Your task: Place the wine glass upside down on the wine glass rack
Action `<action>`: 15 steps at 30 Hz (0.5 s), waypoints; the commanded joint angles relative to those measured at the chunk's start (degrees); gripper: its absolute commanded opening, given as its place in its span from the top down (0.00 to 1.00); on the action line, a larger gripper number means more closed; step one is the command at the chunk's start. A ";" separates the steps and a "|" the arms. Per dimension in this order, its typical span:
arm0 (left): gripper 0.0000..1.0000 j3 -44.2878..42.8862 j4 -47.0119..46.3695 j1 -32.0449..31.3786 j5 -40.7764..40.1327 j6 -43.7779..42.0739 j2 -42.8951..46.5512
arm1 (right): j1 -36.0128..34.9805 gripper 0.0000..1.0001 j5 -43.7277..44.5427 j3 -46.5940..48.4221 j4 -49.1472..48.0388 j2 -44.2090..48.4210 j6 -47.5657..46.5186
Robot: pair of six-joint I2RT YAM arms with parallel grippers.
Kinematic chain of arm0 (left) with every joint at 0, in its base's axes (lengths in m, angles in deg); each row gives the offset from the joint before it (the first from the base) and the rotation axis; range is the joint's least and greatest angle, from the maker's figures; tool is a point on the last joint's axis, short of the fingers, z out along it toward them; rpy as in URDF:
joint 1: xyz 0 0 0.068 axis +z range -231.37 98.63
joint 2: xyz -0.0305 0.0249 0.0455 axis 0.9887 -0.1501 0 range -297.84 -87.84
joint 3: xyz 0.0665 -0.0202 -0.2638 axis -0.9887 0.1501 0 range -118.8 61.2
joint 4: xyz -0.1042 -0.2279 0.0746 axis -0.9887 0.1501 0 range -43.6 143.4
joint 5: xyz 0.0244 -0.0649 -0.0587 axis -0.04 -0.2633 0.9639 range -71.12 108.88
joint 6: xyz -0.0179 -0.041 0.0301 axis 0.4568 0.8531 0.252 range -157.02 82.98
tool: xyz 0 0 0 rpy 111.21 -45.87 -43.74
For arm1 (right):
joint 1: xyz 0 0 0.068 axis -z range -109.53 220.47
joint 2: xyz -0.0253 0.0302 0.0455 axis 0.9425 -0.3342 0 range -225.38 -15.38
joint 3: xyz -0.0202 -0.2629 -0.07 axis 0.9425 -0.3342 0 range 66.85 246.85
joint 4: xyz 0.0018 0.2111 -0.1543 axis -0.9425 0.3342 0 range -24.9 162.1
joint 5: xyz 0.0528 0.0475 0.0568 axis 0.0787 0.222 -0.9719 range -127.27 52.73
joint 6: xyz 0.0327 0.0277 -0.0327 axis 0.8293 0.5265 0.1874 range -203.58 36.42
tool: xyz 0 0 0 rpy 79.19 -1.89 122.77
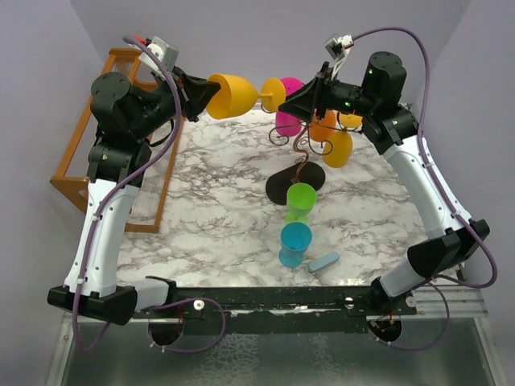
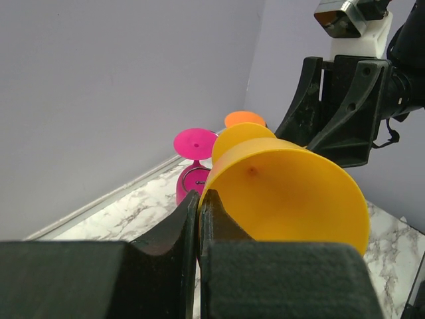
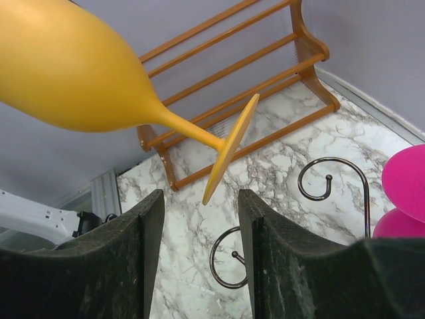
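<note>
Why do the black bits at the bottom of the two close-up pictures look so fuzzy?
Left wrist view: the left hand sits right by the lens and blurs, while the yellow wine glass looks crisper. Right wrist view: the right hand is equally soft; the wooden rack behind is sharp. Top view: even light, faint shadows.

Soft, even light is falling from overhead, brightening the white-and-grey marbled tabletop (image 1: 217,209) and laying only faint, blurred shadows on it. The matte yellow-orange plastic wine glass (image 2: 292,199) is catching a gentle, diffuse sheen. In both wrist views the close black fingers (image 2: 166,252) (image 3: 113,266) are smearing out of focus along the bottom edge; the overhead view is looking crisp.
</note>
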 commanded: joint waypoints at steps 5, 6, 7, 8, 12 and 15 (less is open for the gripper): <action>1.00 0.90 -3.57 0.24 3.61 1.87 -0.06 | -0.56 0.59 0.71 2.47 -1.83 -1.67 3.38; 1.00 0.92 -3.73 0.21 3.68 1.87 -0.04 | -0.57 0.62 0.75 2.67 -1.78 -1.68 3.38; 1.00 0.99 -3.84 0.21 3.84 1.85 -0.12 | -0.59 0.63 0.90 2.74 -1.74 -1.65 3.52; 1.00 1.06 -3.96 0.19 3.97 1.93 -0.13 | -0.57 0.65 1.13 2.81 -1.60 -1.63 3.56; 1.00 1.42 -4.48 -0.11 4.79 2.20 -0.21 | -0.66 0.74 2.54 2.87 -0.93 -1.54 3.96; 1.00 1.98 -4.93 -0.43 5.31 2.41 -0.22 | -0.68 0.80 3.49 2.60 -0.77 -1.30 4.14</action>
